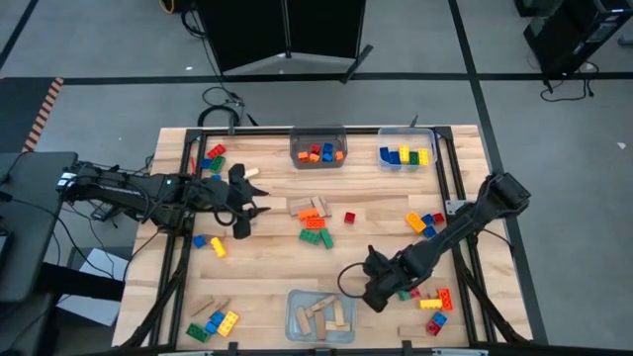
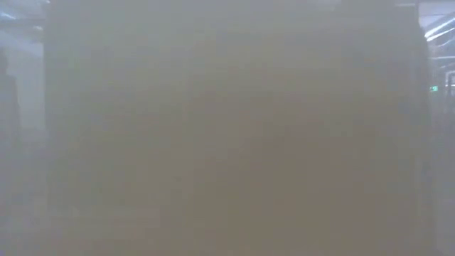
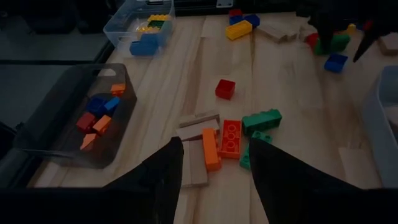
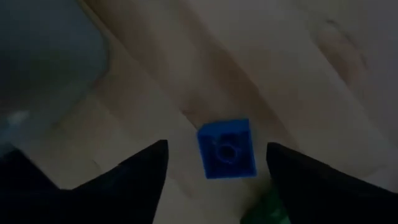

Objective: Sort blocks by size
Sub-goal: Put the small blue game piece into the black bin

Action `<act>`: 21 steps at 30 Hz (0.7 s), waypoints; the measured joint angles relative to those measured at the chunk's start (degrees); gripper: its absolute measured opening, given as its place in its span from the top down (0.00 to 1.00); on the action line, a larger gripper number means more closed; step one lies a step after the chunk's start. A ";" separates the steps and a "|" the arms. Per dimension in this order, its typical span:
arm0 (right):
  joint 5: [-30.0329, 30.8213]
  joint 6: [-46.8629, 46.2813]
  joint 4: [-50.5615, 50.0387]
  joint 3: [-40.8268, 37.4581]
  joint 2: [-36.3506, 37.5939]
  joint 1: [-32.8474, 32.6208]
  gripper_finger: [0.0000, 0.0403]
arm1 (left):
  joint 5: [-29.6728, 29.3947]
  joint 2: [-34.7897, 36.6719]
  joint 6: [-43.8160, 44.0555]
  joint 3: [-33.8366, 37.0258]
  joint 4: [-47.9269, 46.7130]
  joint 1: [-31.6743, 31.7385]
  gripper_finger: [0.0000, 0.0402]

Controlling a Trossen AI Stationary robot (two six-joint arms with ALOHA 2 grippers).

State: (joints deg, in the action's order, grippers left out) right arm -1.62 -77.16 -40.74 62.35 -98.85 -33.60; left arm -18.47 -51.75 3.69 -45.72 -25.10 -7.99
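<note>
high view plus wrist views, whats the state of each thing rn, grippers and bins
left gripper: open, empty, pointing toward centre block pile
right gripper: open, small blue brick lying between its fingers
dark bin: holds small bricks
far clear bin: holds bigger bricks
near clear bin: holds wooden blocks

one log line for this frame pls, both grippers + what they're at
left gripper: open, empty, pointing toward orange studded brick | right gripper: open, over small blue studded brick on wooden table, not gripped

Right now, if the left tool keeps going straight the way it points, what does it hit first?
Most likely the orange brick lying between the left tool fingers' line, beside the tan wooden blocks. Depth is hard to judge, so it may pass just above.
</note>
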 joint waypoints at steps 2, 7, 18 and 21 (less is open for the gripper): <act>-1.10 0.77 -0.24 0.00 -1.18 0.00 0.25 | -0.53 0.00 0.00 0.00 -0.04 0.00 0.52; -2.40 2.60 -0.32 0.00 -4.49 0.00 0.22 | -2.19 0.00 -0.02 -0.01 -0.04 0.00 0.52; -2.80 10.11 -2.34 0.06 -6.26 0.29 0.62 | -4.87 -0.01 -0.02 0.00 0.00 0.00 0.52; -0.46 15.13 -6.01 -0.07 -4.17 1.01 0.62 | -4.93 -0.01 -0.02 -0.01 0.17 0.00 0.52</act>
State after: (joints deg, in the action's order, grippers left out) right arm -2.08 -62.03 -46.75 62.28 -103.02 -32.60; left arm -23.40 -51.76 3.66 -45.73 -24.93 -7.99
